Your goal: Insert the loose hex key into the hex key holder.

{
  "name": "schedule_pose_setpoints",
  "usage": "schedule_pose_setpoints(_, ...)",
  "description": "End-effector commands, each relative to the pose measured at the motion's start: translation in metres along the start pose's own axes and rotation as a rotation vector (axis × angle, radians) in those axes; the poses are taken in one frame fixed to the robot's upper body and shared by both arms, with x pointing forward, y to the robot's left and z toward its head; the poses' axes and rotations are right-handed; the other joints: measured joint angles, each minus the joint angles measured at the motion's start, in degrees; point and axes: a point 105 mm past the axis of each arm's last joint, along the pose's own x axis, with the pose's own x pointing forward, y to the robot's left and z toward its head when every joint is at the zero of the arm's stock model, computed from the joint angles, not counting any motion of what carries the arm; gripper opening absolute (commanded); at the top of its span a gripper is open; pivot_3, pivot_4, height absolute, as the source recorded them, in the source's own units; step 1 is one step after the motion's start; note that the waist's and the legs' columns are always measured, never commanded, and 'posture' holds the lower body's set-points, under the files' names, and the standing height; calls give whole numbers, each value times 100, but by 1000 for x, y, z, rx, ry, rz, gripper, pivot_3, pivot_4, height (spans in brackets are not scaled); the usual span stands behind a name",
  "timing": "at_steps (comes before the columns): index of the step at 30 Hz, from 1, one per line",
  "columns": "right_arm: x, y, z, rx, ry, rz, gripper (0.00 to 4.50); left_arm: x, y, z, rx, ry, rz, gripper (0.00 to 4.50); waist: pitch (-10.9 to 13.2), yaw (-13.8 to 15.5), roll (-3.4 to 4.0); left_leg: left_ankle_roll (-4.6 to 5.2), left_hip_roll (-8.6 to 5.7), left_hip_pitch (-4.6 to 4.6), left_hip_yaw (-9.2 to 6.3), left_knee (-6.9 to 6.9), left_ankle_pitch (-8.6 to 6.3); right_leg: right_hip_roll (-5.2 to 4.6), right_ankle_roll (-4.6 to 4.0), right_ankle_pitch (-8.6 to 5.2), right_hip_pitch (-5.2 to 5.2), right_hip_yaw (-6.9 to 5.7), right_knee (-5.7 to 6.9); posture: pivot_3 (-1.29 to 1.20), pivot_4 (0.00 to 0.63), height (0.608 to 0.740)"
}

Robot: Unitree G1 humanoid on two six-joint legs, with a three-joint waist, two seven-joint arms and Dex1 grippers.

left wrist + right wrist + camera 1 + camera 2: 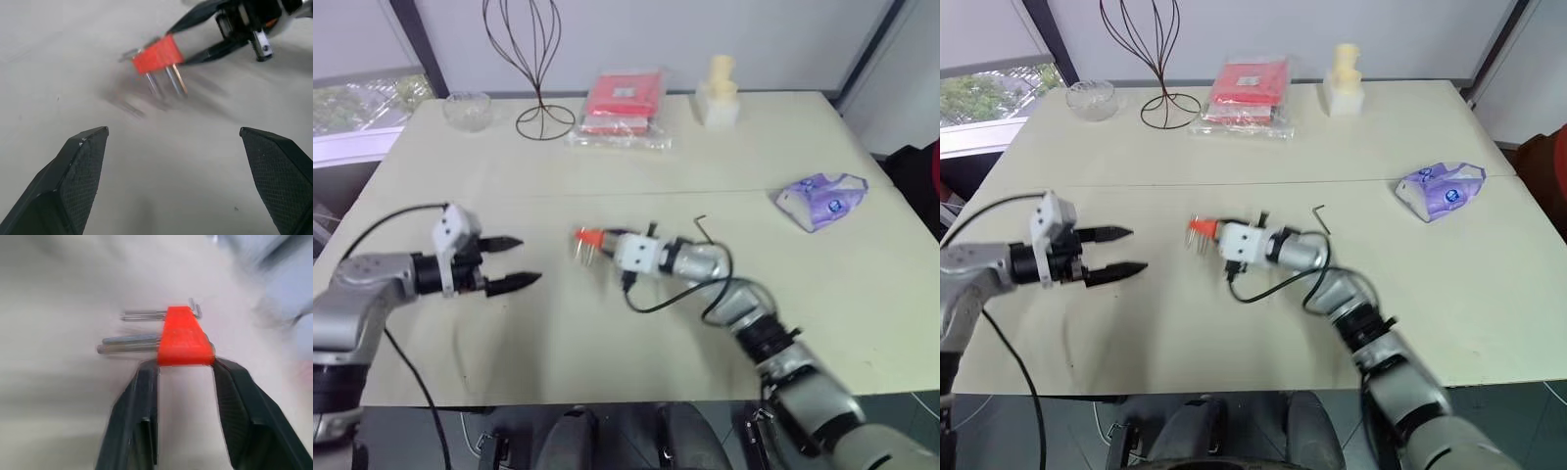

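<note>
Two tools face: right tool (pixel 597 243) clamps hex key holder (pixel 588 238); left tool (pixel 512 261) apart.

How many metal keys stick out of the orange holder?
3 visible on the hex key holder, gripped by the right gripper: two close together nearer the fingers, one apart at the far end. Others may be hidden.
</note>
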Motion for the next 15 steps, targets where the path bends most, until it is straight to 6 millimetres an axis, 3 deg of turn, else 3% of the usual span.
schedule_pose_setpoints(1, -13, -45, 27, -306, -142, -125, 1019, 5, 6, 24, 1, -61, -68, 4500, -2, -5, -4, -2, -1, -2, 0, 2, 1, 0, 0, 0, -2, -1, 1, 0, 150, 740)
schedule_pose_setpoints(8, -34, -81, 36, -619, -211, -215, 1019, 33, 18, 59, 13, -148, -214, 4500, -1, -88, -7, -36, -8, -31, 4, 1, 20, 0, 1, 0, -27, -6, 3, 0, 150, 740)
schedule_pose_setpoints(12, -39, -90, 39, -672, -230, -265, 1019, 53, 18, 86, -22, -246, -311, 4500, 3, -137, -16, -44, -11, -44, 4, 12, 27, 1, 1, 0, -33, -10, 6, 0, 150, 740)
schedule_pose_setpoints(15, -40, -91, 40, -681, -241, -285, 1019, 66, 23, 94, -35, -271, -331, 4500, 2, -168, -16, -46, -10, -44, 4, 11, 28, 2, 1, 0, -32, -13, 8, 0, 150, 740)
